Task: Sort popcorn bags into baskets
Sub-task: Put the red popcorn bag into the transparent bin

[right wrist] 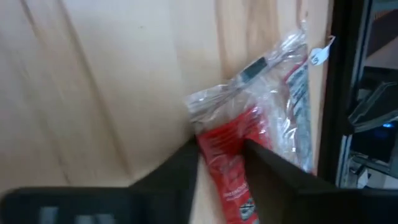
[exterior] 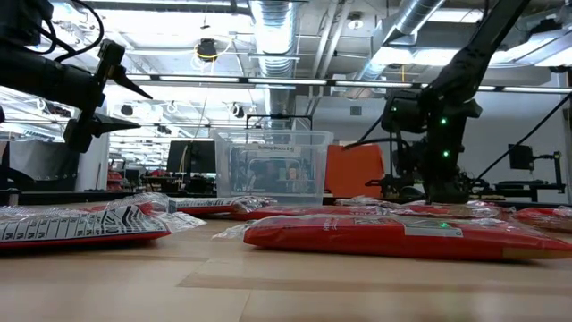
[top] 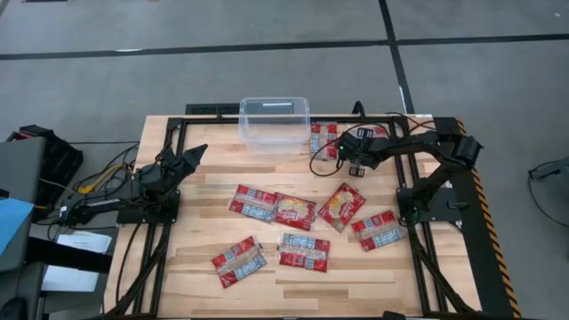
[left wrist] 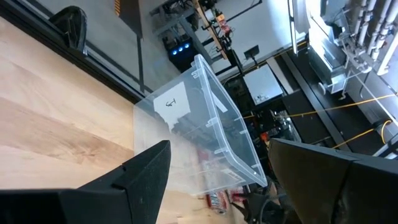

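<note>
Several flat red popcorn bags (top: pixel 294 211) lie flat across the table's middle and near part. Two more bags lie by the clear bin's right side, near the far edge. The clear plastic bin (top: pixel 274 120) stands at the far edge and looks to hold nothing. My right gripper (top: pixel 342 149) is down at one of those far bags (right wrist: pixel 231 158), still closing on it. My left gripper (top: pixel 194 153) hovers open at the table's left, aimed at the bin (left wrist: pixel 205 130), touching nothing. My right gripper is closing on the far popcorn bag's red part, next to its clear end, with its two fingers (right wrist: pixel 181 167), coming from above. The fingers lie across the bag's width. Its clear crinkled end (right wrist: pixel 261 87) reaches out past the fingertips, over the wood; whether the bag is lifted I cannot tell.
A black frame rail (top: pixel 293 117) runs round the tabletop, with cables (top: pixel 322 162) near the right arm. Bare wood (top: pixel 222 169) lies between the left gripper and the bags. In the low view, two bags (exterior: pixel 393 234) lie close in front, the bin (exterior: pixel 273 165) behind.
</note>
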`<state>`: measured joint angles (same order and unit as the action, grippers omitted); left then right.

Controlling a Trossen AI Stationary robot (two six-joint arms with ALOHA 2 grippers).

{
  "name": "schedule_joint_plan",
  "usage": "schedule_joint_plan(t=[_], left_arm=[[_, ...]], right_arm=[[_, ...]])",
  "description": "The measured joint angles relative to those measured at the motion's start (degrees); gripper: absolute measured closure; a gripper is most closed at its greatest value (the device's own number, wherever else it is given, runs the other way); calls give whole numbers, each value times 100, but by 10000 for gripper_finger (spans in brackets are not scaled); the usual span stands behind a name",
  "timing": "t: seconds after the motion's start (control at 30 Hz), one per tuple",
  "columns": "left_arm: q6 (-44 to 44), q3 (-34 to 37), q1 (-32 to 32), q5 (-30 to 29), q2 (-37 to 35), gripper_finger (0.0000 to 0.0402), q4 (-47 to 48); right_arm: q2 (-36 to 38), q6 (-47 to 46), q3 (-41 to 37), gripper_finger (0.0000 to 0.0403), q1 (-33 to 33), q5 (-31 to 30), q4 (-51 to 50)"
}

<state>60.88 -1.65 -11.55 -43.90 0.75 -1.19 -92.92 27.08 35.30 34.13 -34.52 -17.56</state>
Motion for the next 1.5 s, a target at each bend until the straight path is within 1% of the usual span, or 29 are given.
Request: schedule_joint_plan(t=[0.1, 0.13, 0.17, 0.27, 0.37, 0.47, 0.63, 0.8, 0.87, 0.9, 0.97, 1.0, 1.07, 1.1, 1.13, 1.2, 1.27, 1.37, 1.43, 1.5], left_arm=[[24, 0, 0, 2, 2, 140, 0], [26, 0, 0, 2, 2, 140, 0], [26, 0, 0, 2, 0, 140, 0], [28, 0, 0, 4, 2, 140, 0], [24, 0, 0, 4, 2, 140, 0], [-35, 0, 0, 4, 2, 140, 0], [-68, 0, 0, 4, 2, 140, 0], [-133, 0, 0, 2, 2, 140, 0], [-133, 0, 0, 2, 2, 140, 0], [-133, 0, 0, 2, 2, 140, 0], [-135, 0, 0, -3, 2, 140, 0], [-133, 0, 0, -10, 2, 140, 0], [-127, 0, 0, -15, 2, 140, 0], [-88, 0, 0, -17, 2, 140, 0], [-43, 0, 0, -20, 2, 140, 0], [34, 0, 0, -17, 2, 140, 2], [72, 0, 0, -5, 2, 140, 0], [75, 0, 0, -7, 5, 140, 0], [85, 0, 0, -22, 44, 140, 2], [123, 0, 0, -35, 102, 140, 2]], right_arm=[[-30, -159, 35, 363, 0, 30, -215], [-35, -220, 78, 381, 4, 9, -363], [-42, -285, 132, 388, -10, 15, -501], [18, -564, 399, 390, -56, 270, -1104], [233, -908, 735, 397, -171, 918, -1812], [627, -1358, 1083, 398, -318, 1418, -2190], [1399, -2122, 1417, 399, -638, 2107, -2680], [2202, -3003, 1591, 400, -982, 2659, -2848], [2517, -3347, 1609, 400, -1122, 2652, -2862], [2636, -3434, 1613, 398, -1202, 2520, -2903], [2789, -3341, 1614, 382, -1338, 2185, -3135], [2817, -3297, 1614, 367, -1377, 1937, -3294], [2783, -3348, 1613, 326, -1340, 1629, -3685], [2750, -3556, 1600, 302, -1235, 1566, -3868], [2709, -3855, 1575, 276, -1093, 1558, -3987], [2654, -4357, 1451, 219, -764, 1761, -4003], [2648, -4637, 1245, 159, -359, 2054, -3974], [2580, -4823, 934, 79, 362, 2217, -3666], [2487, -4927, 777, 38, 854, 2222, -3402], [2374, -4950, 684, 13, 1281, 2218, -3252]])
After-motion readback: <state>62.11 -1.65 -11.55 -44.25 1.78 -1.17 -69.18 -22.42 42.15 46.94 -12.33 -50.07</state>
